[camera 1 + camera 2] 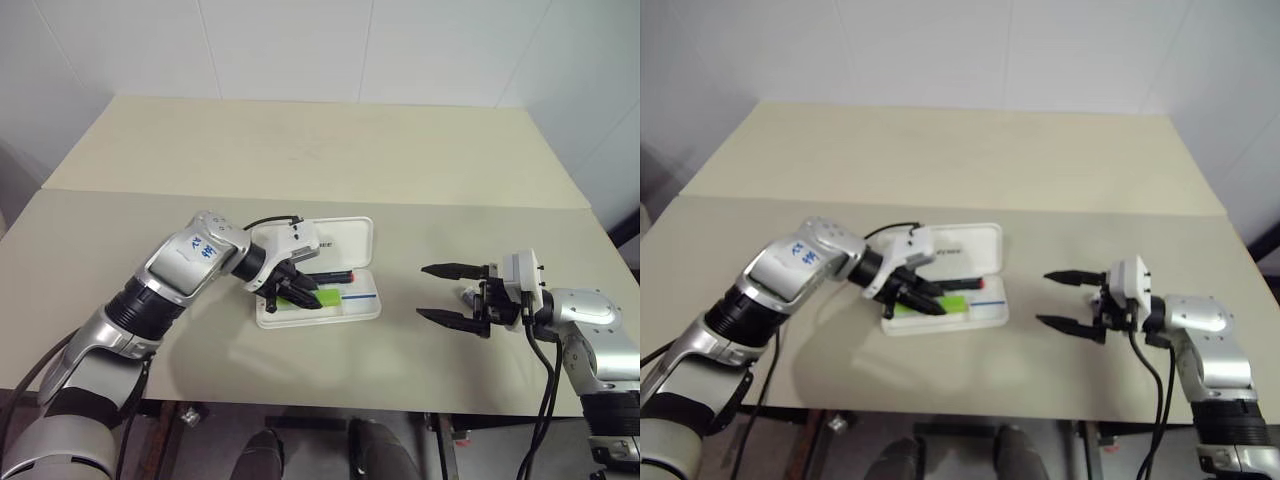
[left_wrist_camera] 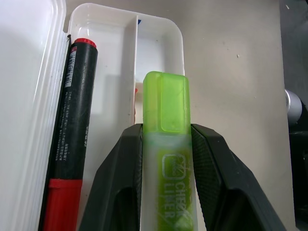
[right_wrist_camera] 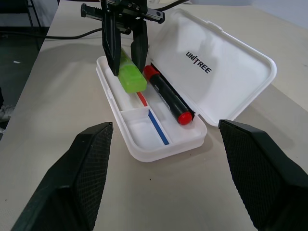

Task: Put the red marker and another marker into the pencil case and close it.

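Now the left gripper (image 3: 126, 45) pinches the stubby light-green highlighter (image 2: 167, 144) over the open white plastic pencil case (image 3: 144, 144) (slim black red-capped marker (image 3: 166, 98) inside); the right gripper (image 1: 445, 292) is spread wide.

You've got a beige table (image 1: 330, 150) filling most of the head view, with a seam running across it just above centre. The open white pencil case (image 1: 345, 262) sits directly on it, slightly left of centre, lid folded back toward the top of the frame.
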Robot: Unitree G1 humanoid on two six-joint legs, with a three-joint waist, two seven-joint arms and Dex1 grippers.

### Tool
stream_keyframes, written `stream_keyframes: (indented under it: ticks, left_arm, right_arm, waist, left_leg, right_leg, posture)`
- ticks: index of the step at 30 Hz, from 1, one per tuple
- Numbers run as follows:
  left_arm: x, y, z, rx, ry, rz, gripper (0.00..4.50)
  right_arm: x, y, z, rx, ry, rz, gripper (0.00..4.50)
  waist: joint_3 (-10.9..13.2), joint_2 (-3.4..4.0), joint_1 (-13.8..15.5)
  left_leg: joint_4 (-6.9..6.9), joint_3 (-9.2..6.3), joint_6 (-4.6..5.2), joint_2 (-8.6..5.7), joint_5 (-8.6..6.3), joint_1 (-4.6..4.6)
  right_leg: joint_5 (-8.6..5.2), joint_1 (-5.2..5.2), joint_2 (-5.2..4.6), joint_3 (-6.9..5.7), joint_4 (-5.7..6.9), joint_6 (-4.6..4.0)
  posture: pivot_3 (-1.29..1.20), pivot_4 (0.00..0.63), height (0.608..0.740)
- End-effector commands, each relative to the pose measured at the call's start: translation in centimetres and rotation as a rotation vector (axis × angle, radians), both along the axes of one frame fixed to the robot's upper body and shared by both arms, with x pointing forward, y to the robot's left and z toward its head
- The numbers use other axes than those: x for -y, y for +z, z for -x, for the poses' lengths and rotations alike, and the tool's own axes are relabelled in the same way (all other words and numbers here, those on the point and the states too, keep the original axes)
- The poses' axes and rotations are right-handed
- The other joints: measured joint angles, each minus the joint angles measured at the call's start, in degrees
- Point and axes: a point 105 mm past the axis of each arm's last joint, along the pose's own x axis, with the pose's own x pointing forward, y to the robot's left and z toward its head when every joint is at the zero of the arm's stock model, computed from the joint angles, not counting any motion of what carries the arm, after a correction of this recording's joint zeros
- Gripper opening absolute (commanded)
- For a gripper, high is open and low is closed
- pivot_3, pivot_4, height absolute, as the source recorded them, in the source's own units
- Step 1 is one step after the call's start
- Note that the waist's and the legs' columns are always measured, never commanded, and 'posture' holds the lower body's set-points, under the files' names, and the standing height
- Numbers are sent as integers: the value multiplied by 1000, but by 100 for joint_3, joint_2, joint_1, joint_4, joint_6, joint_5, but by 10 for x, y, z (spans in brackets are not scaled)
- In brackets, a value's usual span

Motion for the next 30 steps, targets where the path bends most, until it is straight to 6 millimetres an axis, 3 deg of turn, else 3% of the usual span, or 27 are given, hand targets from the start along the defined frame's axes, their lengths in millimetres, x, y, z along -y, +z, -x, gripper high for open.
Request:
stream_keyframes:
  ticks: [1,6,7,15,16,21,25,30]
  left_arm:
    - [0,3,-2,24,-4,-16,1084]
    - [5,5,-2,17,-10,2,1084]
    - [5,5,-2,17,-11,4,1811]
    - [9,7,0,7,-14,24,4328]
    - [9,6,1,7,-14,23,4484]
    - [6,9,1,31,-5,28,4484]
    - [3,28,-9,172,32,91,4484]
    - [-2,51,14,227,-57,303,4484]
  right_arm:
    - [-2,7,2,37,0,2,4500]
    - [-1,7,1,39,-8,1,4500]
    - [-1,7,1,39,-9,1,4500]
    - [-2,8,-1,42,-16,4,4500]
    - [-2,8,-1,42,-16,4,4500]
    - [0,6,-4,43,-42,12,4500]
    - [5,-1,-12,29,-142,35,4500]
    - [16,-13,-22,-27,-266,97,4500]
  waist:
    - [0,0,0]
    - [0,0,3]
    - [0,0,4]
    - [0,0,-1]
    - [0,0,-1]
    - [0,0,-2]
    - [0,0,-2]
    - [-1,1,0]
  left_leg:
    - [0,0,0,0,0,0]
    - [7,0,0,-1,0,0]
    - [8,0,0,-1,0,-1]
    - [18,0,0,-1,0,0]
    - [21,0,0,-1,0,0]
    - [28,0,1,-2,0,0]
    - [27,0,0,-1,0,0]
    - [25,2,1,0,-1,0]
  right_leg:
    - [0,0,0,0,0,0]
    - [0,0,0,1,4,0]
    - [0,0,0,1,5,0]
    - [0,1,0,2,14,0]
    - [0,1,0,2,15,1]
    - [1,4,0,4,14,2]
    - [1,4,0,5,14,2]
    - [1,2,0,8,15,2]
  posture:
    - [0,150,740]
    - [0,150,740]
    - [0,150,740]
    - [0,150,740]
    - [0,150,740]
    - [0,150,740]
    - [0,150,740]
    - [0,150,740]
